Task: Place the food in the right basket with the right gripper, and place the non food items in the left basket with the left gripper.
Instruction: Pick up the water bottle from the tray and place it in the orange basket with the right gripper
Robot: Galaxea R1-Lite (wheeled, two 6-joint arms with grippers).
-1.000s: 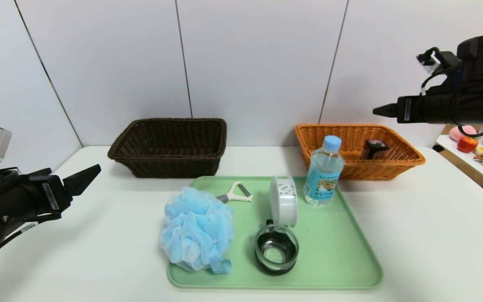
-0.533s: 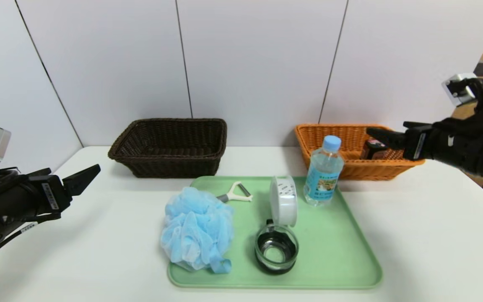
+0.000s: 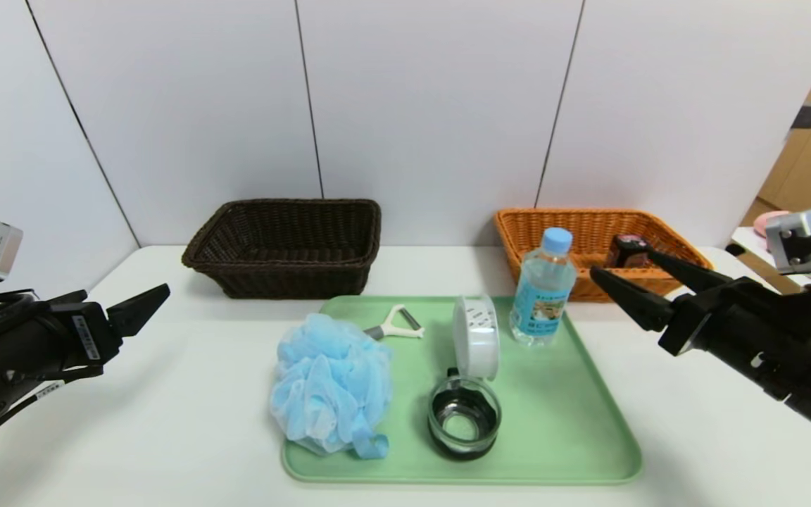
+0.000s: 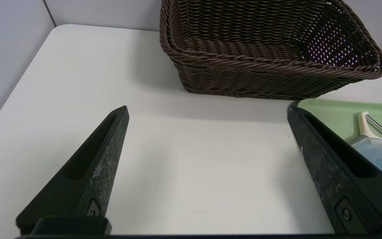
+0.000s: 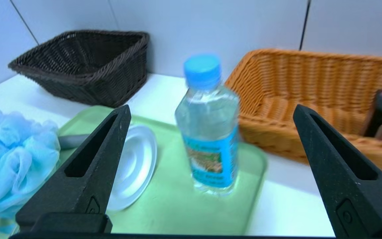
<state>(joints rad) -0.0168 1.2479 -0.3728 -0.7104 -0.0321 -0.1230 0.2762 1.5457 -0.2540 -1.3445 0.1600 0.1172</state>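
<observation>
A green tray (image 3: 574,394) holds a water bottle (image 3: 543,289) with a blue cap, a blue bath pouf (image 3: 330,384), a peeler (image 3: 397,324), a white round lid (image 3: 476,336) on edge and a black-rimmed glass jar (image 3: 464,419). My right gripper (image 3: 620,274) is open and empty, right of the bottle (image 5: 208,129) and pointing at it. The orange right basket (image 3: 680,271) holds a dark packet (image 3: 627,250). The dark left basket (image 3: 286,243) looks empty. My left gripper (image 3: 148,296) is open and empty at the table's left, over bare table (image 4: 207,109).
The white table (image 3: 729,394) meets a white panelled wall behind the baskets. A side table with toy foods (image 3: 764,224) stands at the far right. Bare table lies left and right of the tray.
My right arm has moved across at about the same height, its open gripper now beside the bottle. The left arm has barely moved.
</observation>
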